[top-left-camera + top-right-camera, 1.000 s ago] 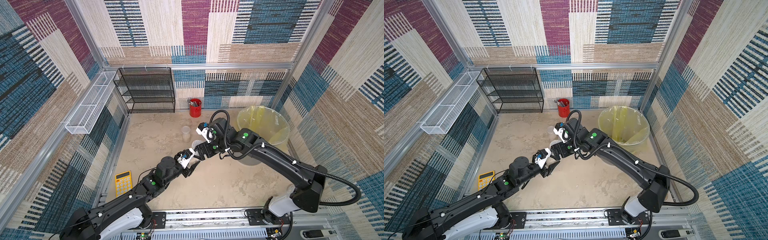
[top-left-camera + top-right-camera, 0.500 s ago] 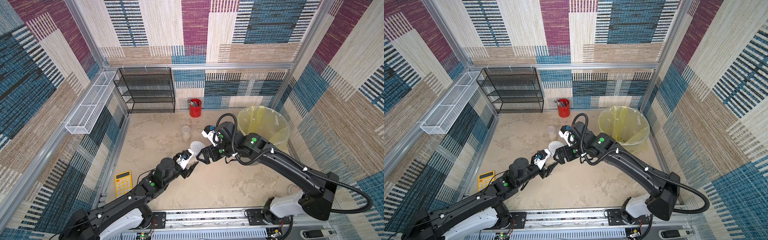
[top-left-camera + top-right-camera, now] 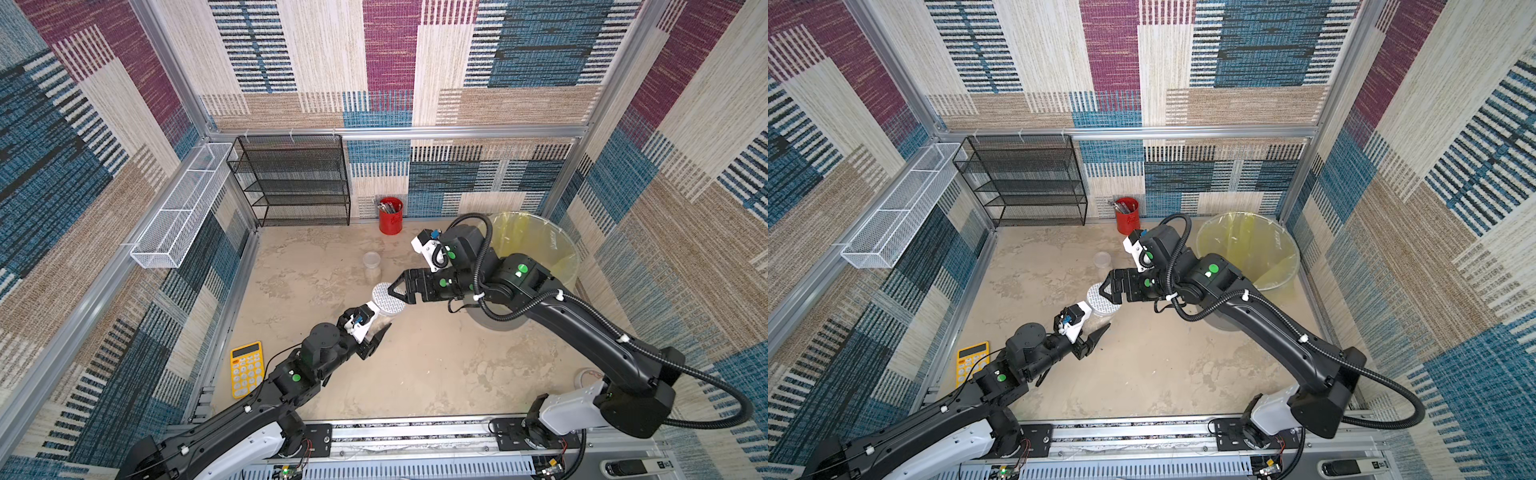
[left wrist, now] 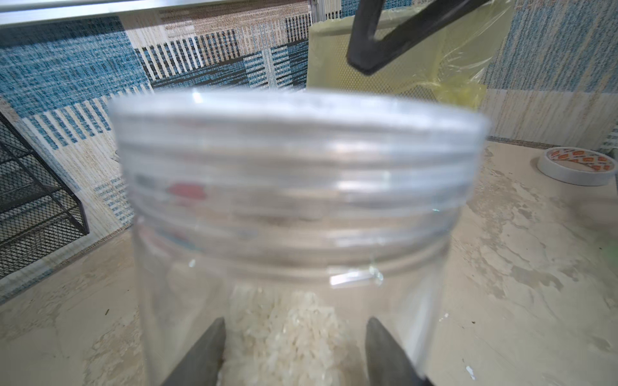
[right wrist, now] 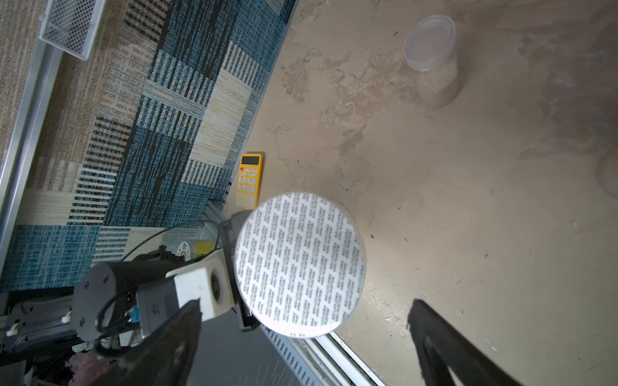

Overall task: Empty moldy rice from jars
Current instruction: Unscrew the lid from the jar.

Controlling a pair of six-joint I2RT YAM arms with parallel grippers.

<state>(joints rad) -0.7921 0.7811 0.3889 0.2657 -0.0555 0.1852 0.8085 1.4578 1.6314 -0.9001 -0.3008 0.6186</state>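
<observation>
The left gripper (image 3: pixel 376 322) pinches the large jar (image 3: pixel 388 300) low on its body, mid-frame in both top views. Its printed lid (image 5: pixel 299 264) faces up, and the moldy rice (image 4: pixel 284 331) lies at the bottom. The right gripper (image 3: pixel 397 294) hangs spread wide by the lid's right edge. A small jar (image 3: pixel 371 266) stands lidded on the surface just above.
</observation>
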